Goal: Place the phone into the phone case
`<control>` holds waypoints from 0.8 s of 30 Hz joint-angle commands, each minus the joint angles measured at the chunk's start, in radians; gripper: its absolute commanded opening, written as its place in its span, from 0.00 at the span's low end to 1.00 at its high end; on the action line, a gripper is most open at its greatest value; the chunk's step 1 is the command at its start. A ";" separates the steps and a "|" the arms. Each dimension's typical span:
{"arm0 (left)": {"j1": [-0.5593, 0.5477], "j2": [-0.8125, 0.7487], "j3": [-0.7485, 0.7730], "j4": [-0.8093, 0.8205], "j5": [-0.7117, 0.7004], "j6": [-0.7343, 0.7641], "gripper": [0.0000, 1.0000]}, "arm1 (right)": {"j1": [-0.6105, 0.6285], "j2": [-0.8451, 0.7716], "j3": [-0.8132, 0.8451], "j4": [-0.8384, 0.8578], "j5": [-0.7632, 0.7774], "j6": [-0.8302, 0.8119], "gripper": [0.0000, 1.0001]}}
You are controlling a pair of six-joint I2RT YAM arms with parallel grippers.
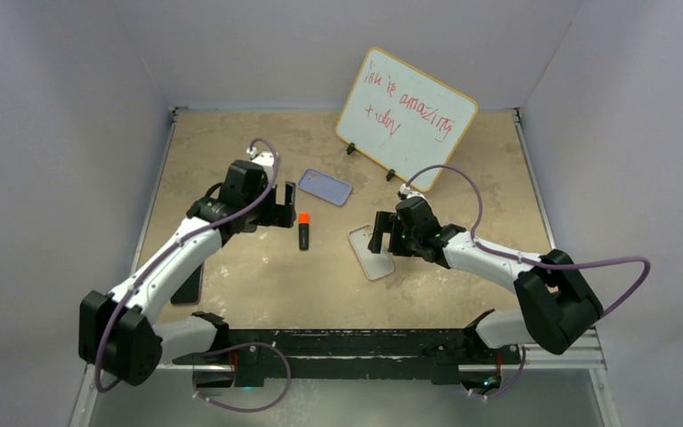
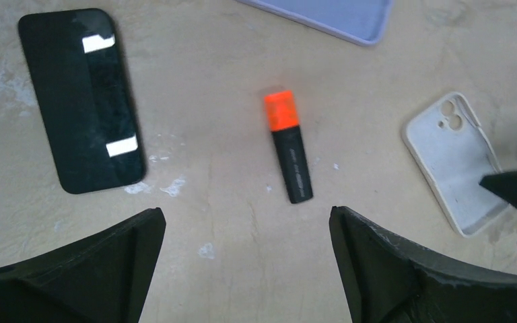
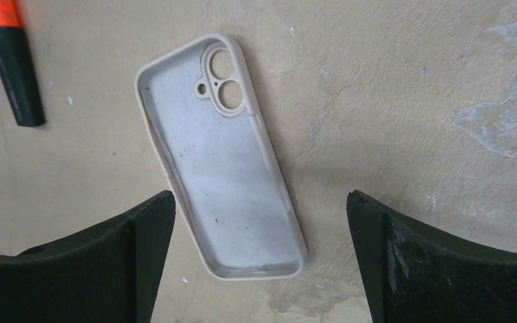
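Both my grippers hung open over the table point(image 1: 320, 289), and neither held anything. The fingers of my left gripper point(image 2: 246, 219) stood wide apart at the bottom of its wrist view. The phone point(image 2: 81, 101) lay dark face up at the upper left of that frame, two white strips on its glass, well apart from the fingers.

The phone case point(image 1: 325, 187), a lavender shell, lay flat just above the centre of the overhead frame, below the whiteboard point(image 1: 406, 116). My right gripper point(image 3: 259, 198) gaped above a second, off-white case point(image 3: 222, 161) lying hollow side up. A marker point(image 2: 289, 156) lay between the phone and both shells.

As I judged it, the phone could end up in the wrong one of the two shells. Lying flat with only a thin edge to catch, it could skid instead of lifting. The lavender shell looked light enough to slide unless pinned, and I could not tell which face it showed. The marker sat where a carried phone might knock it.
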 commanded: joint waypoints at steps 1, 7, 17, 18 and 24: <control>0.146 0.077 0.064 0.052 0.083 0.002 0.97 | 0.003 0.016 -0.020 0.077 -0.084 -0.061 0.95; 0.216 0.245 0.110 0.024 -0.011 0.040 0.97 | 0.002 0.037 -0.020 0.081 -0.149 -0.054 0.93; 0.272 0.452 0.316 -0.011 -0.127 0.038 0.99 | 0.004 0.081 0.012 0.103 -0.291 -0.065 0.87; 0.272 0.481 0.339 -0.018 -0.140 0.041 1.00 | 0.004 0.080 0.012 0.101 -0.301 -0.060 0.85; 0.272 0.579 0.395 -0.023 -0.118 0.070 1.00 | 0.005 0.036 -0.007 0.101 -0.314 -0.029 0.80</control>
